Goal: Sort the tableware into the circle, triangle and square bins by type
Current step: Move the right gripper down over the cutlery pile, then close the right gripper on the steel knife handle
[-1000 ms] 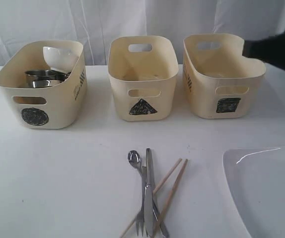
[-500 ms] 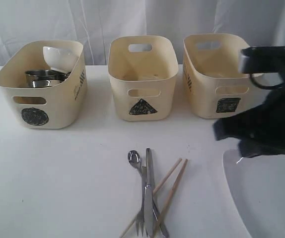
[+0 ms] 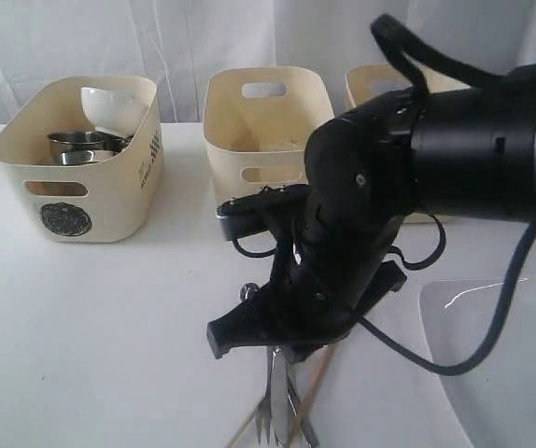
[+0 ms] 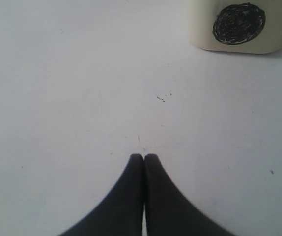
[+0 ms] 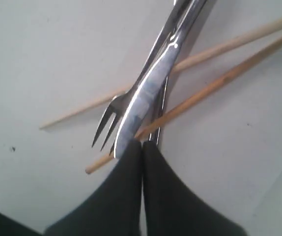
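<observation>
White tabletop (image 3: 109,308); knife (image 5: 146,93) pickup in hand. Right gripper (image 5: 142,145) at knife's tip, jaws shut, empty; left gripper (image 4: 144,157) well away. Next: open, straddle, pinch.

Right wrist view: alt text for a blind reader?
The shut right gripper points at a steel knife lying over a fork, both crossing two wooden chopsticks on a white table.
</observation>
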You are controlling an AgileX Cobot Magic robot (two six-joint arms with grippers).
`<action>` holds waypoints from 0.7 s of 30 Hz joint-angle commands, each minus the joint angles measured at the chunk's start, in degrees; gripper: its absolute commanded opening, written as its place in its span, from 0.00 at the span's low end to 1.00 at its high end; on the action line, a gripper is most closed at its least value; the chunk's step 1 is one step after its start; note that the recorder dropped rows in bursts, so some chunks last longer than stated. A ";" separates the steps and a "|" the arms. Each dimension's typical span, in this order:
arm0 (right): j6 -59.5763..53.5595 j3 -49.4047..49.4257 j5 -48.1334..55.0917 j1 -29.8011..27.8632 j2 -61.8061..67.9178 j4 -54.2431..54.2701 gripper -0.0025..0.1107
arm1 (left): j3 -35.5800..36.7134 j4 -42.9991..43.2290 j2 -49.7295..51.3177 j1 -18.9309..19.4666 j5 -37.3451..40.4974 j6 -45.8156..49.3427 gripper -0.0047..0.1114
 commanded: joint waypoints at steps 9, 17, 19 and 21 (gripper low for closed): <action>0.38 -0.52 -7.88 0.17 0.54 -1.12 0.34 | 0.22 -0.55 -0.30 -0.28 -2.82 -0.10 0.04; 3.58 -0.52 -18.86 0.17 3.45 -3.90 0.46 | 0.22 -0.55 -0.30 -0.28 -2.82 -0.10 0.04; 7.60 -0.52 -19.56 -0.03 4.54 -6.84 0.46 | 0.22 -0.55 -0.30 -0.28 -2.82 -0.10 0.04; 12.32 -0.52 -18.99 -0.35 5.50 -10.14 0.46 | 0.22 -0.55 -0.30 -0.28 -2.82 -0.10 0.04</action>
